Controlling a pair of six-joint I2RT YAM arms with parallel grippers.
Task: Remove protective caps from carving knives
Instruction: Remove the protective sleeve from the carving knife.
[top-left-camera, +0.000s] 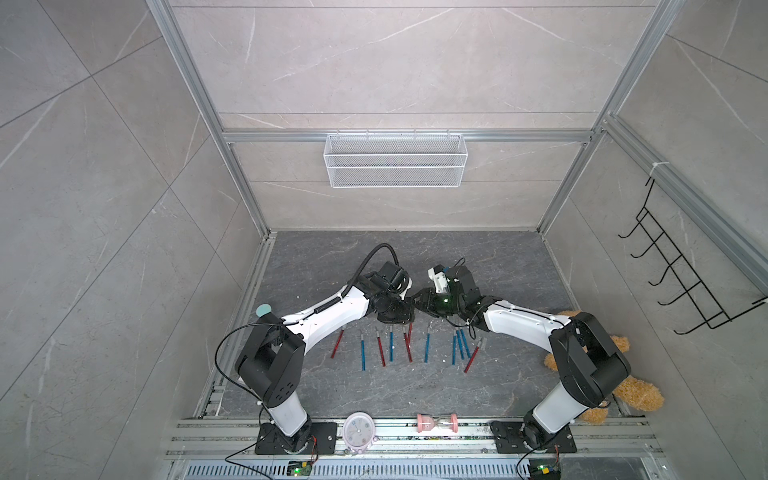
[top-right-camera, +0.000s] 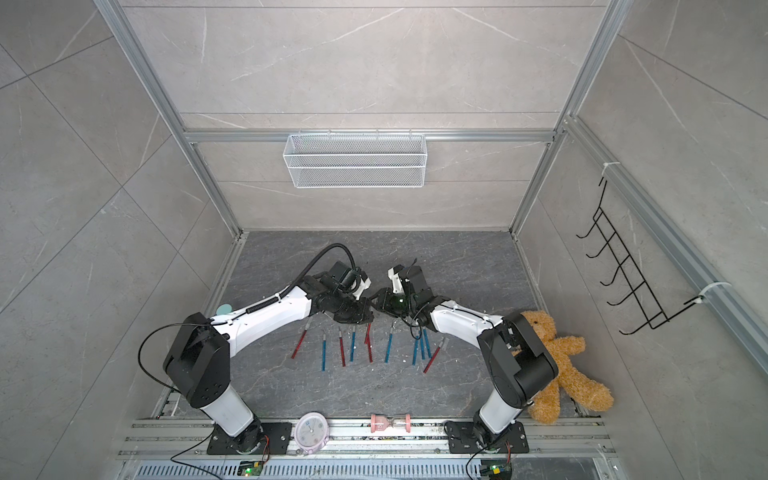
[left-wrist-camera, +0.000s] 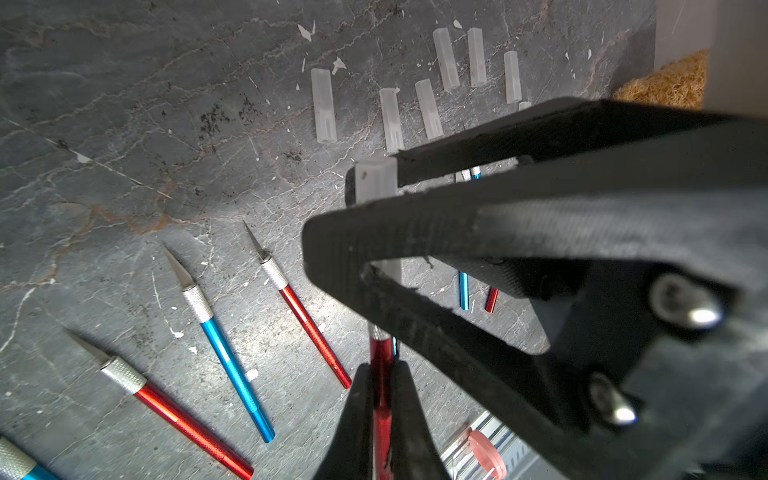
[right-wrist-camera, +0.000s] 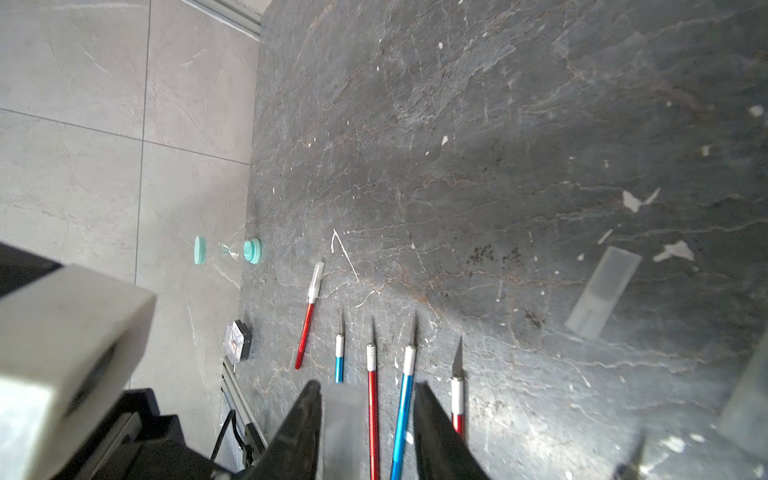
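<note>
— Since the left gripper (left-wrist-camera: 381, 374) is clamped tight on the red knife (left-wrist-camera: 381, 349) at its handle, we read it as the anchor. Why is the right one there?

— We see the right gripper (left-wrist-camera: 365, 195) with its jaws half-wide on either side of that knife's cap (left-wrist-camera: 374, 178), held up off the table (left-wrist-camera: 124, 124). From its own wrist view a gap shows beside the cap, so we judge no squeeze yet. Opposed arms, we reckon, allow a straight pull along the blade.

— And the loose caps (left-wrist-camera: 323, 106)?

— Parked in a row beyond the tips of the bare knives (left-wrist-camera: 226, 353). One capped knife (right-wrist-camera: 314, 282) lies at the row's end.

— What can't we see?

— The blade inside the cap, and the cap's seat, behind a finger (left-wrist-camera: 415, 224). In both top views the grip is too small to read.
</note>
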